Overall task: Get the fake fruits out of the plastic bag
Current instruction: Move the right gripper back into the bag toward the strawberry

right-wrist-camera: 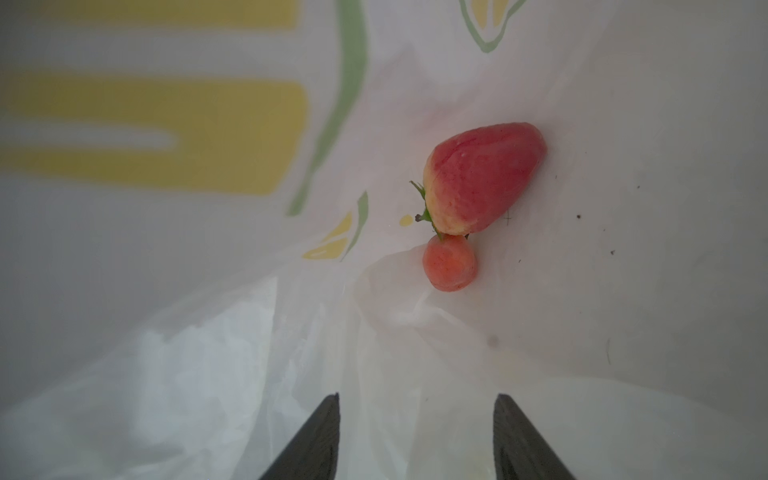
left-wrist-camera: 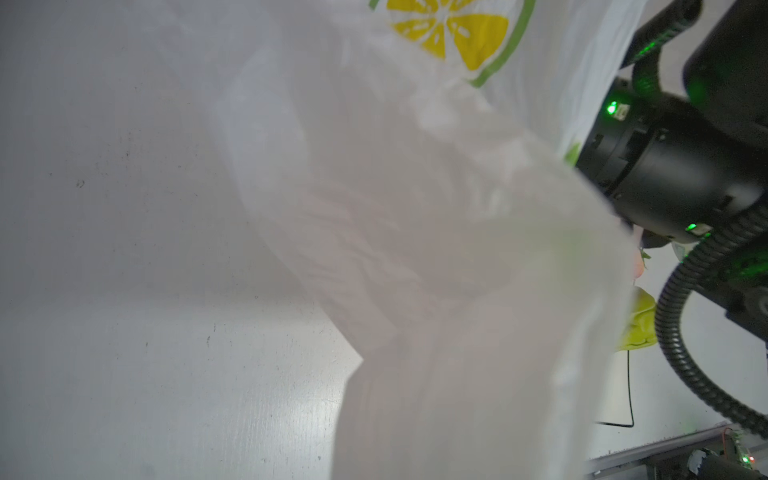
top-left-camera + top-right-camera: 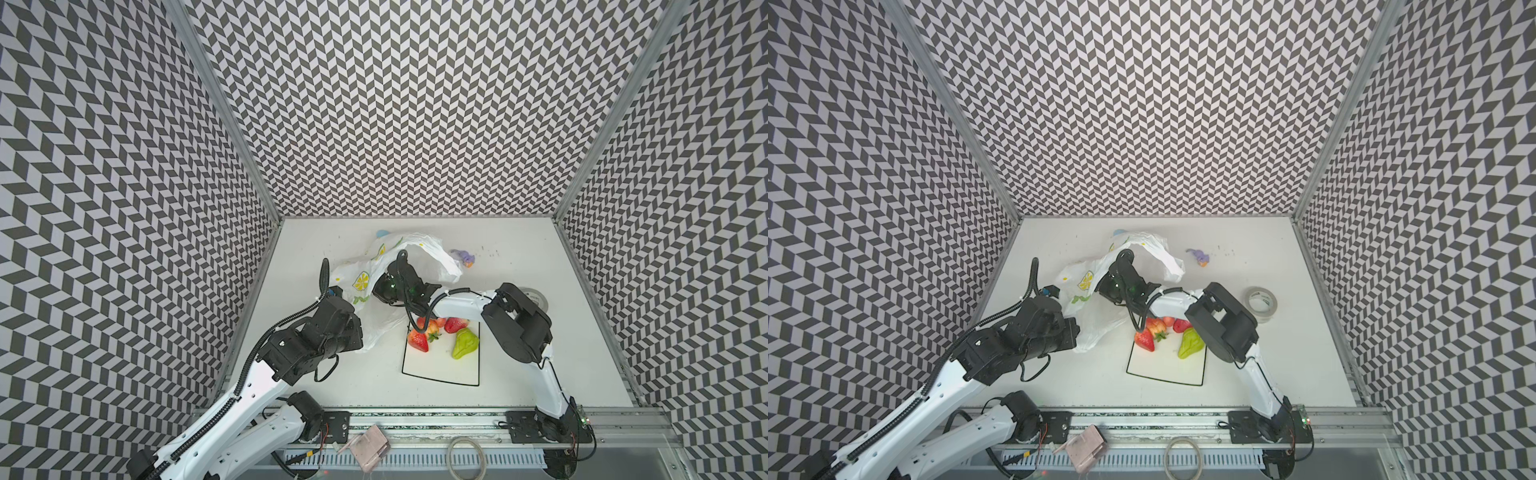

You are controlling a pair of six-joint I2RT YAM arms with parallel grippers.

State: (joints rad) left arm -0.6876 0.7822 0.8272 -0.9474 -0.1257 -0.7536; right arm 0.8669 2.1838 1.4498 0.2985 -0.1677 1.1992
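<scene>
The bag (image 3: pixel 360 282) lies crumpled at the left of the surface (image 3: pixel 567 368), its mouth turned toward the plate (image 3: pixel 436 368). One edge is held raised beside the left arm (image 3: pixel 320 340). The left tool is pressed together. Its fingers are veiled by film in the left wrist view, so a pinch on the bag is judged rather than seen. The lift is probably meant to hold the mouth wide.

The right tool (image 1: pixel 417 399) is inside the bag, spread and empty. Two fruits lie ahead of it on the film: a strawberry (image 1: pixel 484 178) and a round fruit (image 1: pixel 449 264), touching each other. The spread is presumably made ready for one of them.

Other strawberries (image 3: pixel 417 341) and a pear (image 3: pixel 465 344) are gathered at the far end of the plate, clear of the bag.

The surface is white and finely speckled with dark marks. It is enclosed by walls (image 3: pixel 415 104) covered in black-and-white chevrons, joined by metal posts.
</scene>
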